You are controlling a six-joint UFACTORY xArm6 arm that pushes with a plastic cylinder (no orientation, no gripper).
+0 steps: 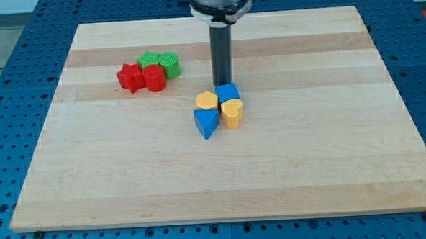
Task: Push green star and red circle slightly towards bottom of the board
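While my tip (221, 84) touches blue cube (228, 92), board (330, 172) surrounds.

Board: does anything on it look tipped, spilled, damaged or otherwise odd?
Nothing stands out. The green star, green circle, red star and red circle form one tidy cluster; two blue and two yellow blocks form another. My tip sits just above that second cluster.

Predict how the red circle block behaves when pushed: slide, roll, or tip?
The short red cylinder block stands on its flat end, so it probably slides rather than rolls. It looks squat, so tipping seems unlikely. It touches the red star block, which would likely drag along.
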